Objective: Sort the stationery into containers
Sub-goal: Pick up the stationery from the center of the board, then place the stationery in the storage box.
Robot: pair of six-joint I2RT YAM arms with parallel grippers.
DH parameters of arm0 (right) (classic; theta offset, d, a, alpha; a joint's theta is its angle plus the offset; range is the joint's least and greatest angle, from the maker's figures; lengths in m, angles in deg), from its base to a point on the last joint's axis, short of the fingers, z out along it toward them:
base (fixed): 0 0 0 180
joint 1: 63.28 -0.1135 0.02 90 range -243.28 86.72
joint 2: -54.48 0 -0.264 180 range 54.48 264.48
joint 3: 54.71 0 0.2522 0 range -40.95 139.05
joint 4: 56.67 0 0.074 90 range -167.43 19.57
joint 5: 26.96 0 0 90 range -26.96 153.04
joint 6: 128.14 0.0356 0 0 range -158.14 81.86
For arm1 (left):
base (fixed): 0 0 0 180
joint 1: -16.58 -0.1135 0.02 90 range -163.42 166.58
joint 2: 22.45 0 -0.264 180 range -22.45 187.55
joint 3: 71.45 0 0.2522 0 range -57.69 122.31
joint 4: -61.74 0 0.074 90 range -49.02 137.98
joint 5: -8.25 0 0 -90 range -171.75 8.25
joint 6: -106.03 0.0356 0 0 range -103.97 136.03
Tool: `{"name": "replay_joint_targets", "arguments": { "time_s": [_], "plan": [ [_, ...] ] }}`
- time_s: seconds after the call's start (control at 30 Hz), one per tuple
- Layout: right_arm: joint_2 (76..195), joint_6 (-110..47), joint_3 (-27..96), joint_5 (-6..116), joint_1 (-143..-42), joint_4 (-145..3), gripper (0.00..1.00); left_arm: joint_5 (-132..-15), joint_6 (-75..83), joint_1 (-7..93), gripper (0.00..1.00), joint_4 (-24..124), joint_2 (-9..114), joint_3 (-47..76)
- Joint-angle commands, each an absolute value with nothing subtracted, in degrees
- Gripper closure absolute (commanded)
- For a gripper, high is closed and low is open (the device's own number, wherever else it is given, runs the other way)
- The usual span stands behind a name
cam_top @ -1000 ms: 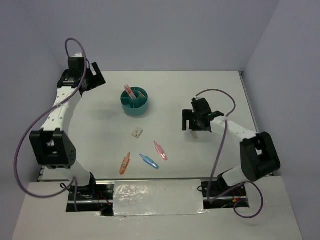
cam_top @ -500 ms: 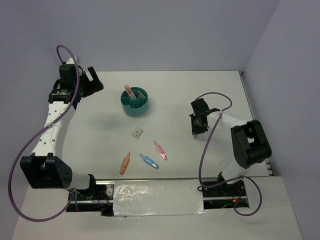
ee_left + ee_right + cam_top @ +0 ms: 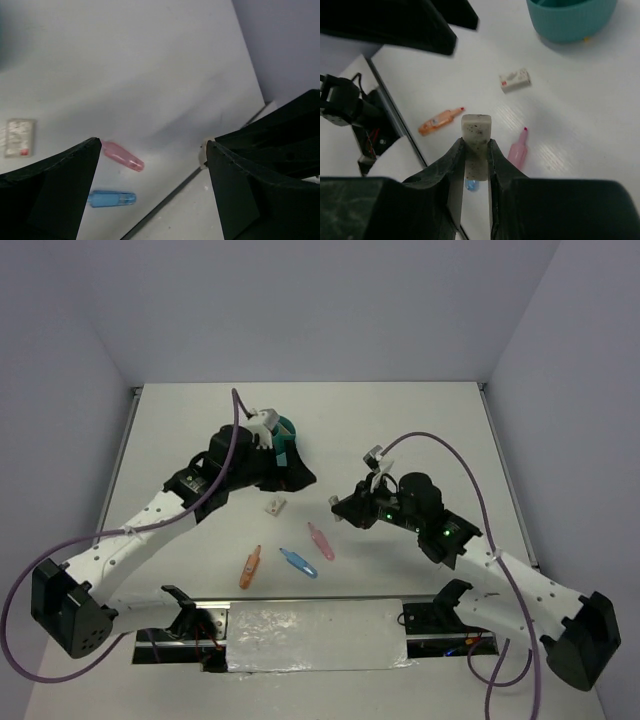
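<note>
Grips a speckled eraser (image 3: 476,131) between the right fingers (image 3: 454,157), crosswise to them, at the tips, above the tabletop (image 3: 580,110) beside the pink marker (image 3: 517,154). Holds the left fingers (image 3: 60,175) wide open, empty.
</note>
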State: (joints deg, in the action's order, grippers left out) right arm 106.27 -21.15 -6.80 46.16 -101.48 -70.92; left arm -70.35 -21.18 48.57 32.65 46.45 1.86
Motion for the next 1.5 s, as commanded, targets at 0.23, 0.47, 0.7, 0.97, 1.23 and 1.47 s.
{"name": "replay_joint_targets", "arguments": {
  "time_s": [0.23,0.47,0.7,0.97,1.23,1.47],
  "plan": [
    [94.3,-26.01,-6.5,62.52,-112.41,-67.79,1.0,-79.2,-26.6,64.83,0.02,39.97,48.21,6.83],
    [97.11,-26.45,-3.95,64.72,-113.56,-69.73,1.0,-78.5,-26.95,65.8,0.24,40.69,50.76,6.21],
    [98.34,-26.36,-3.77,64.54,-113.91,-69.2,1.0,-79.91,-25.2,65.8,0.75,38.4,51.46,8.32],
    [97.9,-25.92,-4.38,64.72,-113.91,-66.57,0.94,-76.31,-24.49,65.8,1.0,39.28,53.3,9.37],
    [97.98,-23.99,-6.68,68.4,-112.86,-64.44,0.0,-78.41,-20.45,62.66,1.0,35.07,51.99,12.18],
    [94.22,-21.44,-8.6,65.43,-102.58,-69.37,0.0,-86.73,-8.43,45.26,1.0,28.48,49.17,14.11]
  ]
}}
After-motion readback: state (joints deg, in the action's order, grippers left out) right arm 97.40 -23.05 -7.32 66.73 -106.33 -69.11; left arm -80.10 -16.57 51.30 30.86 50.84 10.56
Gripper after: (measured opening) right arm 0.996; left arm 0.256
